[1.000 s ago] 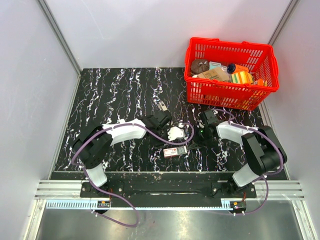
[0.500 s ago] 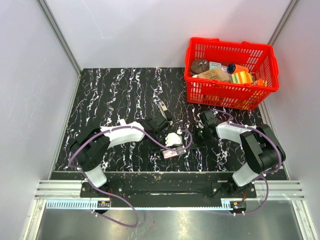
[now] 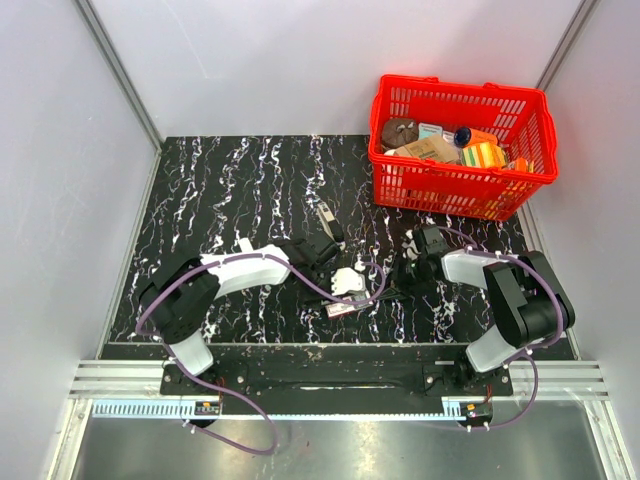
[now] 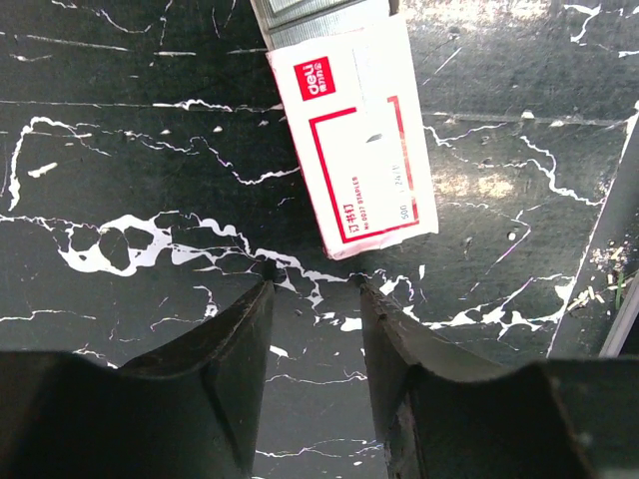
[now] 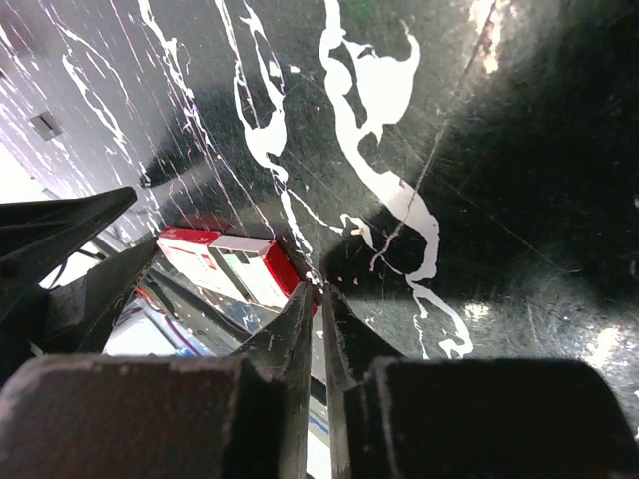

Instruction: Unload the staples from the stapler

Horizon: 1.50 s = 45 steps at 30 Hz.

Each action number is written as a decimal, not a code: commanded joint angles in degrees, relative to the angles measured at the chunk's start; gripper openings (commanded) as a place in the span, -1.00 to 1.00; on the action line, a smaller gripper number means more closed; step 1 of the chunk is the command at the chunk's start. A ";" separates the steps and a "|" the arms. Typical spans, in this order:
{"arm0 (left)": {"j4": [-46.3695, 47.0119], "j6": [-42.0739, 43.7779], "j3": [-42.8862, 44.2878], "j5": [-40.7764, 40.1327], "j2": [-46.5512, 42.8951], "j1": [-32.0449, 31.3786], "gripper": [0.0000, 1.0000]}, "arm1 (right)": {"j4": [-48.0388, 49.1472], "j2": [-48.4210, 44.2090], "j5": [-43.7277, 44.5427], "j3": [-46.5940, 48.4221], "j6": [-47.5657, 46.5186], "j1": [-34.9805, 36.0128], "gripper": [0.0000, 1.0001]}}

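Two claws sit low over a black table (image 4: 120, 150) veined with white. The left claw (image 4: 315, 284) stands partly open, with bare table showing in the gap between its dark fingers (image 4: 240, 339), so it holds nothing. Just past its tips a white staple box (image 4: 354, 135) with a red border and red logo lies flat on the table, close to the fingers but not touching them. A grey ridged strip (image 4: 319, 12) shows at the box's far end. The right claw (image 5: 319, 291) is closed, its two fingers almost meeting with nothing between them. Its tips are down at the table just beside the same red-and-white box; whether they touch it cannot be told. In the view from above, the box lies near the front edge between the two arms. The stapler (image 3: 326, 218), slim and silvery-grey, lies on the table beyond the left arm's wrist, apart from both claws and toward the middle of the table. A red basket (image 3: 450, 195) filled with packets and small containers stands at the far right corner, well apart from the stapler.
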 commanded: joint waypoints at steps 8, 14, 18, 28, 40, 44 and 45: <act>0.94 -0.11 2.67 0.05 1.56 -1.02 -0.10 | 10.82 0.73 -7.61 -3.90 4.55 -2.42 -0.72; 1.03 -0.11 2.67 -1.44 2.00 -1.37 -0.11 | 13.70 0.73 -8.75 -4.87 5.87 -2.95 -0.69; 1.21 -0.20 2.40 -1.36 1.73 -1.46 -0.12 | 14.25 1.52 -9.28 -5.13 6.13 -3.03 -0.65; 1.21 -0.37 2.32 -1.53 1.56 -1.55 -0.12 | 15.74 1.96 -10.07 -5.92 6.57 -3.12 -0.62; 1.21 -0.55 2.41 -1.80 1.56 -1.72 -0.13 | 15.74 0.73 -10.95 -6.89 6.31 -3.21 -0.56; 1.21 -0.72 2.58 -2.06 1.73 -1.81 -0.13 | 15.83 0.29 -11.13 -7.15 6.31 -3.21 -0.52; 1.21 -0.72 2.58 -1.97 1.73 -1.73 -0.12 | 15.92 0.29 -11.30 -7.07 6.31 -3.21 -0.51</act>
